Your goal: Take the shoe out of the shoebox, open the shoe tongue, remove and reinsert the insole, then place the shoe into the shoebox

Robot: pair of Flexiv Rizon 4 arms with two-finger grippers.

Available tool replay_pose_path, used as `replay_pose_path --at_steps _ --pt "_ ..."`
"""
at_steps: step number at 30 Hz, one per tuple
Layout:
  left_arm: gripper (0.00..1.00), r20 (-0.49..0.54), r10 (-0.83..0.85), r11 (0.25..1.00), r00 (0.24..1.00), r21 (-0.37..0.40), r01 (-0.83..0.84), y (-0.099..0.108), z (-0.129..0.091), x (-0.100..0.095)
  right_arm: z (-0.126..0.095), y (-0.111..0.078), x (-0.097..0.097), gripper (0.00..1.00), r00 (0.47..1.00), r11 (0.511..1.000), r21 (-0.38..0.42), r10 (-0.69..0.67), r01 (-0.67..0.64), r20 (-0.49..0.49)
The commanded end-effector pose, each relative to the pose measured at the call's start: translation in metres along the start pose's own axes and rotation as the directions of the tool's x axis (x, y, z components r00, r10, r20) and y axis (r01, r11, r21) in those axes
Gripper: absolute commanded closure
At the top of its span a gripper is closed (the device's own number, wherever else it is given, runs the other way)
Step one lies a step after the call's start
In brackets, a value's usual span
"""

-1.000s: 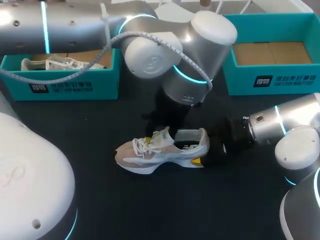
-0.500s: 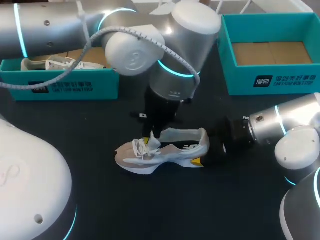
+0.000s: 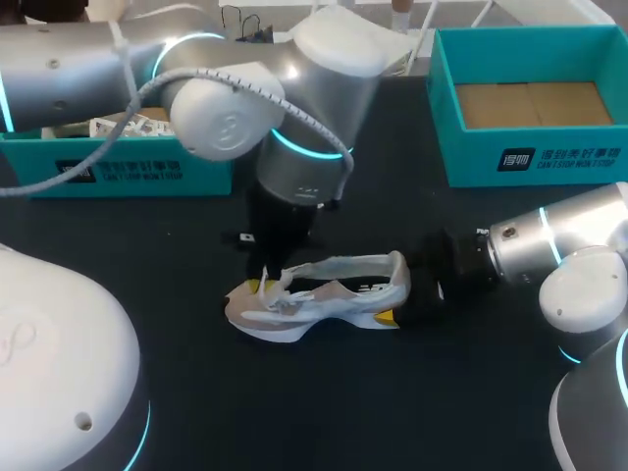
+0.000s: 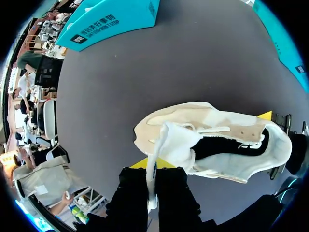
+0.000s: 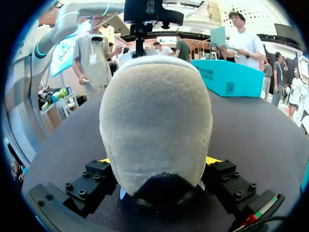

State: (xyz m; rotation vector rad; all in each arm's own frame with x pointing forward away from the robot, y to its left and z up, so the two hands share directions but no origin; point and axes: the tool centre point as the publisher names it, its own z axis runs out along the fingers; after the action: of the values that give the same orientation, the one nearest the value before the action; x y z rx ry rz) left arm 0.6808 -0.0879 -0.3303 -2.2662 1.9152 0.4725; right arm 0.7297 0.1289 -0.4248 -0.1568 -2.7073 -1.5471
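The shoe (image 3: pixel 329 294) stands on its sole in the middle of the table (image 3: pixel 294 412), well apart from the two shoeboxes (image 3: pixel 530 157) at the far edge. The right gripper (image 5: pixel 157 166) is clamped across the heel, with a yellow tip showing on each side. The left gripper (image 4: pixel 151 176) is pressed together on the tongue (image 4: pixel 166 145), which is drawn out over the toe.

The pinch holds only a thin strip, so a harder pull to the left could let it slide free. The same pull could drag the heel out of the right gripper or tip the shoe sideways, since nothing else anchors it. Once let go, the tongue may spring back over the dark opening and cover the insole (image 4: pixel 227 146).
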Motion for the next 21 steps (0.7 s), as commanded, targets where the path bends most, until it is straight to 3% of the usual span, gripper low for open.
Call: replay_pose_path --at_steps 1,6,16,21 --pt "0.91 0.004 -0.006 1.0 1.0 -0.015 0.006 -0.005 0.018 -0.002 0.006 -0.003 -0.001 1.0 1.0 1.0 0.001 0.001 -0.001 0.0" --pt "0.67 -0.005 -0.046 0.997 0.999 -0.062 0.046 -0.013 0.033 -0.008 0.006 -0.003 -0.001 1.0 1.0 1.0 0.001 0.001 -0.001 0.0" --pt "0.5 0.011 -0.045 0.996 0.999 -0.078 0.046 -0.013 0.05 -0.024 0.006 -0.003 -0.001 1.0 1.0 1.0 0.001 0.001 -0.001 0.0" --pt "0.25 -0.013 -0.049 0.993 0.999 -0.11 0.048 -0.01 0.054 -0.035 0.006 -0.003 -0.001 1.0 1.0 1.0 0.001 0.001 -0.001 0.0"
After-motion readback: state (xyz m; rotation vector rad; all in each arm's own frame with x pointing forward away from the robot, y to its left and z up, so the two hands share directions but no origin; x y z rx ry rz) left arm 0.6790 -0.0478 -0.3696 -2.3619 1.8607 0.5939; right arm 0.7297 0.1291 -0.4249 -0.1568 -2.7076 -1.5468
